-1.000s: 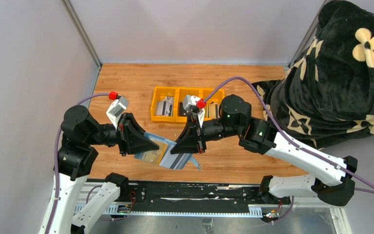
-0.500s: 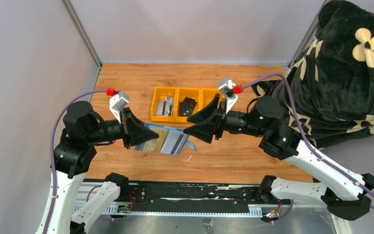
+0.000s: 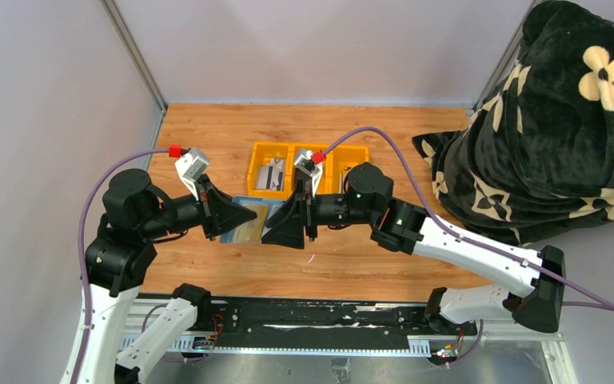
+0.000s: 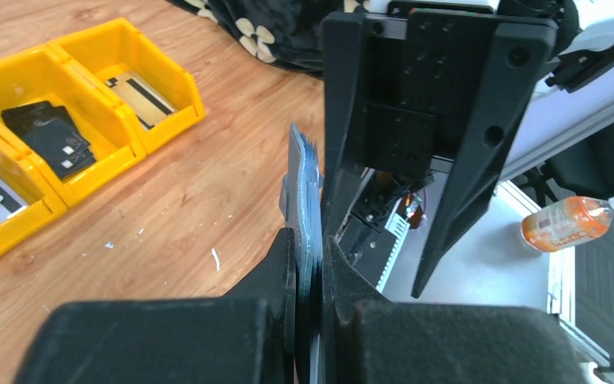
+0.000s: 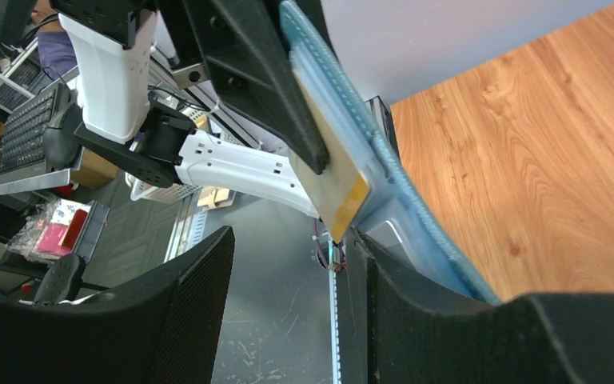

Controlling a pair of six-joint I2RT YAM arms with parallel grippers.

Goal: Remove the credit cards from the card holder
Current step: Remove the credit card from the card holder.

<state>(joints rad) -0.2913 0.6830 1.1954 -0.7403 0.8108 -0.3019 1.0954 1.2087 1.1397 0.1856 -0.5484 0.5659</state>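
Card holder (image 4: 305,186) was clamped edge-up between the closed fingers of the left gripper (image 4: 308,254), a credit card (image 5: 332,181) protruding from it toward the right gripper (image 5: 288,268), whose jaws stood open with nothing between them.

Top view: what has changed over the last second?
The right pincer opened, swung away over the yellow tray, then came back and now stands open at the card holder. The left pincer drew the holder slightly toward the table's far side. Unchanged: the left pincer grips the holder, and the tray has not moved.
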